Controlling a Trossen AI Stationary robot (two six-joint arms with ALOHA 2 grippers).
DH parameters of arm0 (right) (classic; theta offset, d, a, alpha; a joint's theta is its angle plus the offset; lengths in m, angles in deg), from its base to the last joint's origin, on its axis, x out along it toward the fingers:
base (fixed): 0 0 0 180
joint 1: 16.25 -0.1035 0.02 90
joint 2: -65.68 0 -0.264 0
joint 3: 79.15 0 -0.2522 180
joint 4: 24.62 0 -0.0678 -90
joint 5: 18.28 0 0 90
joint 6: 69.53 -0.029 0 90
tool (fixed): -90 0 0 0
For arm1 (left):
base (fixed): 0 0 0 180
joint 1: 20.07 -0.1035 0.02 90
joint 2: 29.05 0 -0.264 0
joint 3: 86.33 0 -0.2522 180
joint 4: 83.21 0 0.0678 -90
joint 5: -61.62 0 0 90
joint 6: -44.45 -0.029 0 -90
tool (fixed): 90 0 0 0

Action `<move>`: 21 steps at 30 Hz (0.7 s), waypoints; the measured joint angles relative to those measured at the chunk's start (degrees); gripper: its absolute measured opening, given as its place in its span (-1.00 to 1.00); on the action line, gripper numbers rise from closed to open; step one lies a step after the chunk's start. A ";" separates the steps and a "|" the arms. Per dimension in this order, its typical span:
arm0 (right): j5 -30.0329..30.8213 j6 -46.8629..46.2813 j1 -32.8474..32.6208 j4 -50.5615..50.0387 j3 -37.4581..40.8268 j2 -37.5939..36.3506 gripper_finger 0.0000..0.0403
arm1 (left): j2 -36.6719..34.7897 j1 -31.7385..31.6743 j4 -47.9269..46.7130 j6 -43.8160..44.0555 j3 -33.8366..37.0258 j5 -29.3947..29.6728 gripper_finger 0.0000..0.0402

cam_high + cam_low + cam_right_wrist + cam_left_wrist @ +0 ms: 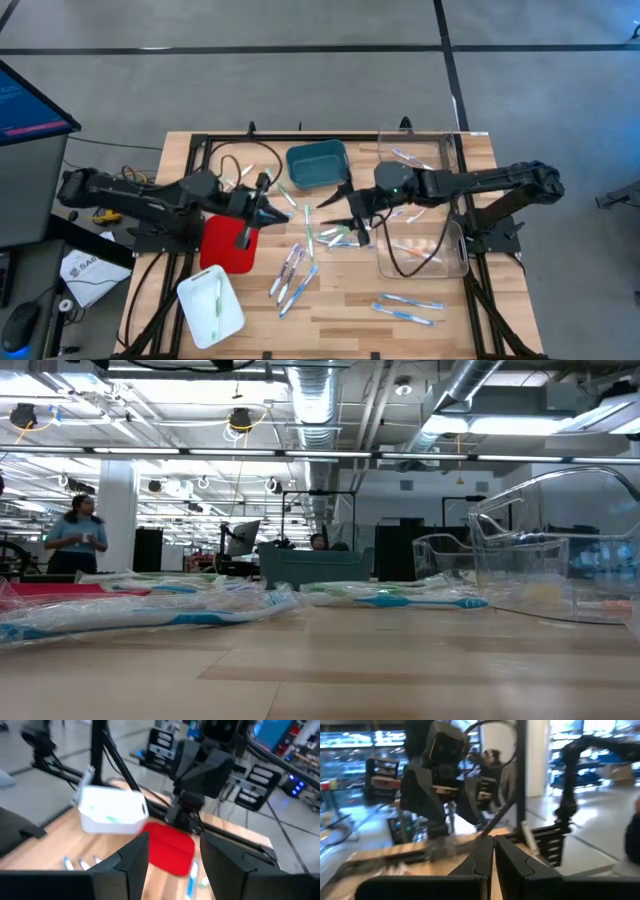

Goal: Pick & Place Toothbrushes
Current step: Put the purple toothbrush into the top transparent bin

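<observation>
The toothbrushes [310,240] lie scattered over the middle of the wooden counter [340,310], most in a loose heap between the two arms, a few more nearer the front edge [405,308], and some already dropped into bins. That suggests sorting by colour: a green one lies in the white bin [210,305] at the front left, and pale ones show in the clear bins [420,255] on the right. The red bin [228,242] and the teal bin [317,165] sit close around the heap, presumably so each arm has a short carry. The left claw [285,214] hangs above the counter just beside the red bin, clenched with nothing between its fingers (its own camera shows the two tips pressed together). The right claw [338,215] faces it across the heap, fingers spread apart and empty, probably poised to come down on a brush from the pile.
</observation>
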 joint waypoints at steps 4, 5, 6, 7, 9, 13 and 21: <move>-2.42 2.95 3.31 -2.46 0.00 0.02 -0.17 | 1.36 -4.21 -0.32 0.00 0.02 -0.21 -0.94; -2.61 3.75 4.08 -2.53 0.00 0.02 -0.17 | 1.42 -5.34 -0.93 -0.05 0.04 -0.19 -0.94; -2.71 4.49 4.85 -2.54 0.00 0.06 -0.17 | 1.56 -6.41 -0.94 -0.31 0.06 -0.19 -0.94; -2.73 5.22 5.53 -2.57 0.00 0.09 -0.17 | 1.95 -7.48 -0.51 -0.98 0.01 -0.18 -0.94; -2.77 6.73 6.80 -2.89 0.00 0.11 -0.17 | 2.29 -9.57 -1.20 -1.66 0.03 -0.17 -0.94; -4.14 11.67 8.10 -4.79 0.00 0.13 -0.15 | 4.66 -13.21 -0.70 -2.91 0.00 -1.11 -0.94; -6.33 13.96 9.38 -4.96 0.00 0.15 -0.17 | 12.05 -19.23 -0.64 -2.95 -3.29 -7.21 -0.94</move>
